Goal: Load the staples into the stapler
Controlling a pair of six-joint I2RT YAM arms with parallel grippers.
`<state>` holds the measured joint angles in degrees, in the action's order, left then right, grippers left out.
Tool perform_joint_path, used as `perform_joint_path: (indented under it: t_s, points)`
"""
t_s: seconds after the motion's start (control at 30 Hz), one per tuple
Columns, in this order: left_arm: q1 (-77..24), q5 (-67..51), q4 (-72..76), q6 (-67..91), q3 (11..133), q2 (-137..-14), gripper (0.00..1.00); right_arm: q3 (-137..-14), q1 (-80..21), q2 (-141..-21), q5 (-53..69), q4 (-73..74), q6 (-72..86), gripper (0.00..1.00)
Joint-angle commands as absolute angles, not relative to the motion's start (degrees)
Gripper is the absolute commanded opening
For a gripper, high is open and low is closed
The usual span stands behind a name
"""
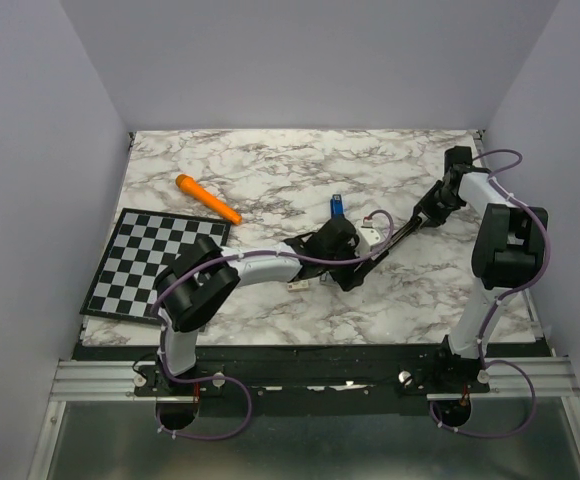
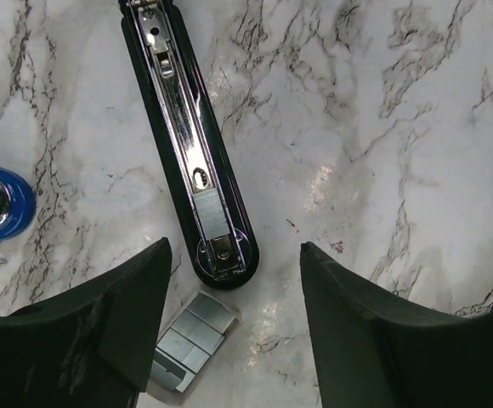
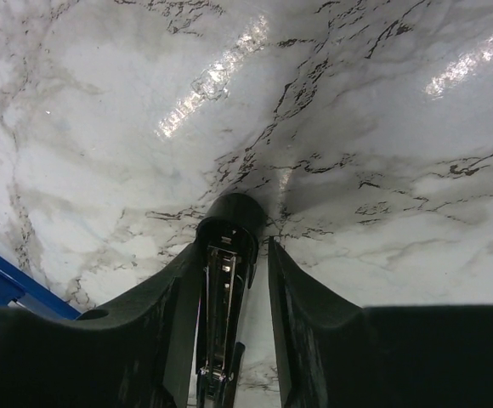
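The black stapler (image 2: 197,161) lies open on the marble, its metal channel facing up. Its raised lid (image 1: 395,238) runs toward my right gripper (image 1: 422,215). In the right wrist view the lid (image 3: 228,246) sits between the jaws of my right gripper (image 3: 234,245); the left finger (image 3: 174,297) touches it and a thin gap shows at the right finger (image 3: 293,297). The staples (image 2: 191,340), a small grey metal strip, lie just past the stapler's rounded end. My left gripper (image 2: 235,255) hangs open over them, the strip close to its left finger (image 2: 132,314).
A blue object (image 1: 336,207) lies beside the stapler, also seen in the left wrist view (image 2: 0,200). An orange marker (image 1: 208,198) and a checkered board (image 1: 155,262) lie at the left. A small pale item (image 1: 297,285) rests under the left arm.
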<state>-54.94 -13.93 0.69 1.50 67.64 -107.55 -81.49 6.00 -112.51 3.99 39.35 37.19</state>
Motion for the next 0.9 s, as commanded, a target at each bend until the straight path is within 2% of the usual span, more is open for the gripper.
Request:
perform_joint_path:
  t_s: [0.0, 0.1, 0.13, 0.17, 0.2, 0.27, 0.3, 0.33, 0.37, 0.4, 0.5, 0.57, 0.63, 0.87]
  points:
    - [-56.1, -10.6, 0.9, 0.8, 69.3, -109.8, 0.66, -81.7, 6.1, -114.0, 3.0, 40.1, 37.1, 0.44]
    - [-56.3, -9.2, 1.7, 1.0, 69.3, -110.8, 0.47, -81.3, 6.1, -113.4, 2.5, 40.2, 37.1, 0.43]
    - [-56.5, -8.8, 1.7, 1.0, 69.4, -111.1, 0.46, -81.2, 6.1, -113.3, 2.4, 40.3, 37.1, 0.43]
    - [-56.6, -8.6, 1.7, 1.0, 69.6, -111.4, 0.46, -81.1, 6.1, -112.9, 2.4, 40.2, 37.1, 0.36]
    - [-56.6, -8.4, 1.8, 1.1, 69.9, -112.0, 0.38, -81.0, 6.1, -112.8, 2.4, 40.3, 37.0, 0.35]
    - [-56.6, -8.4, 1.7, 1.1, 70.1, -112.5, 0.34, -80.9, 6.1, -112.2, 2.3, 40.4, 36.9, 0.35]
    - [-56.6, -8.5, 1.7, 1.1, 70.5, -113.0, 0.28, -80.9, 6.1, -112.0, 2.3, 40.7, 36.8, 0.29]
    - [-56.7, -8.4, 1.6, 1.3, 70.6, -113.3, 0.27, -80.9, 6.1, -111.6, 2.6, 40.6, 36.5, 0.23]
    - [-56.7, -8.4, 1.6, 1.3, 70.7, -113.3, 0.27, -81.0, 6.1, -111.4, 2.7, 40.7, 36.4, 0.23]
    - [-56.7, -8.3, 1.8, 1.4, 70.7, -113.6, 0.21, -80.9, 6.1, -110.9, 2.9, 40.9, 36.3, 0.21]
    - [-56.7, -8.3, 1.9, 1.6, 70.8, -113.7, 0.18, -80.2, 6.2, -109.3, 3.3, 40.8, 36.3, 0.14]
    - [-56.6, -8.6, 1.9, 1.8, 70.8, -113.6, 0.12, -79.7, 6.1, -108.4, 3.7, 40.7, 36.4, 0.14]
    - [-56.7, -8.9, 2.1, 1.9, 70.8, -113.6, 0.05, -78.6, 6.0, -106.3, 4.6, 40.5, 36.1, 0.05]
    - [-56.7, -8.7, 2.7, 2.6, 70.0, -113.7, 0.01, -72.9, 4.2, -97.6, 6.3, 38.7, 36.6, 0.05]
